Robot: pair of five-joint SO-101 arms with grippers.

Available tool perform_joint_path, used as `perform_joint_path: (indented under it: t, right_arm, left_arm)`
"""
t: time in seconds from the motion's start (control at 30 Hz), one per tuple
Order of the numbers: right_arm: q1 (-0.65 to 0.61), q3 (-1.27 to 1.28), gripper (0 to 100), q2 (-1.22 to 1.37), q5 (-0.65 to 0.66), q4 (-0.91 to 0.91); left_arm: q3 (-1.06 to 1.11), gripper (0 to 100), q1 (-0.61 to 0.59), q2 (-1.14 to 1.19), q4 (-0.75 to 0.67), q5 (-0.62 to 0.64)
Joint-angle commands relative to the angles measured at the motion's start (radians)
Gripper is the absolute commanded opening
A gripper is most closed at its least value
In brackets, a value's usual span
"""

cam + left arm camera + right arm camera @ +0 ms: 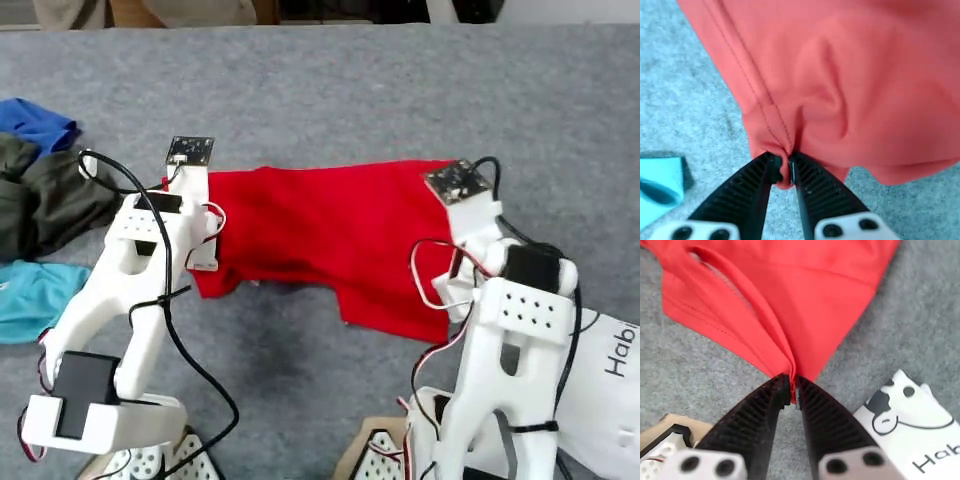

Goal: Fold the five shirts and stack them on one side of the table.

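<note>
Red shirt (330, 230) lies spread on table (400, 90), near pile of unfolded shirts (50, 195). Left jaws clamp hem corner nearest pile, right jaws pinch edge farthest from pile: both ends held, likely so cloth lifts evenly for fold.

Shirt pile (45, 200) left of the spread shirt (320, 235)

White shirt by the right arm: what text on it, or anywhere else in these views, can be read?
On the white shirt: dark lettering under a cartoon drawing, cut off at the picture's edge; no whole word reads.
On the red shirt: no print shows.
On the left arm's camera board: nothing legible, too small.
</note>
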Motion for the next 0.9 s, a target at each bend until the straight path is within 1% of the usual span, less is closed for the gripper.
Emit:
perform_joint_path:
  t: [0.0, 0.1, 0.43, 0.5, 0.57, 0.6, 0.67, 0.73, 0.8, 0.87]
  right_arm:
    - [-0.039, 0.002, 0.5, 0.001, 0.000, 0.003]
    - [-0.039, 0.004, 0.5, 0.001, 0.003, 0.003]
    - [-0.038, 0.056, 0.9, 0.001, 0.028, 0.002]
    - [-0.033, 0.051, 3.7, 0.001, 0.021, -0.002]
    - [-0.033, 0.050, 9.2, 0.001, 0.021, 0.002]
    - [-0.033, 0.048, 11.7, 0.001, 0.023, 0.002]
    - [-0.038, 0.033, 14.5, 0.001, 0.028, 0.005]
    - [-0.039, 0.001, 14.6, 0.001, 0.028, 0.026]
    - [-0.041, -0.038, 14.7, 0.001, 0.028, 0.057]
    - [-0.041, -0.079, 14.7, 0.001, 0.028, 0.077]
  left_arm:
    - [-0.015, 2, -0.031, -0.035, -0.002, -0.012]
    - [-0.015, 2, -0.064, -0.035, -0.012, -0.038]
    - [-0.015, 2, -0.066, -0.035, -0.006, -0.040]
    - [-0.015, 2, -0.061, -0.035, -0.006, -0.041]
    - [-0.015, 2, -0.054, -0.041, -0.006, -0.051]
    - [-0.017, 4, -0.051, -0.044, -0.002, -0.069]
    - [-0.032, 13, -0.055, -0.044, 0.040, -0.087]
    - [-0.064, 22, -0.072, -0.044, 0.084, -0.054]
    - [-0.103, 29, -0.106, -0.044, 0.118, 0.005]
    - [-0.155, 31, -0.144, -0.044, 0.144, 0.037]
